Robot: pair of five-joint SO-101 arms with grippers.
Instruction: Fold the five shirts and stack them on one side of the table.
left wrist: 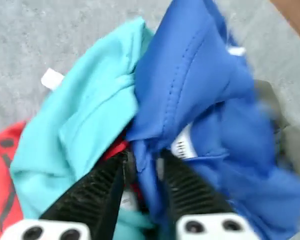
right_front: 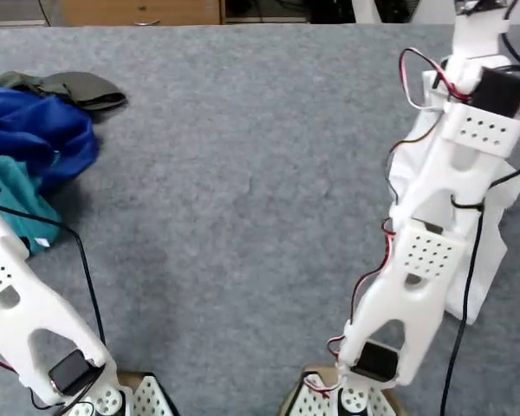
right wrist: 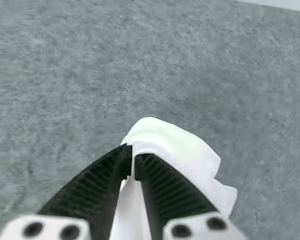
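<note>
Right gripper (right wrist: 131, 160): fingers clamped on the white shirt (right_front: 490, 260) at the right edge, probably to reposition it. Left gripper (left wrist: 142, 165): fingers over the blue shirt (right_front: 35, 130) at upper left, probably to separate it for folding.

Left gripper (left wrist: 144, 159) over crumpled royal-blue fabric shirt (left wrist: 205, 90), turquoise fabric shirt (left wrist: 85, 125) touching alongside, red printed shirt (left wrist: 2, 170) underneath, grey felt table (left wrist: 35, 35).

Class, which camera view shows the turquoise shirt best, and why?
The left wrist view: the turquoise shirt spreads wide beside the blue shirt. The high view catches a small patch beside the blue one.
</note>
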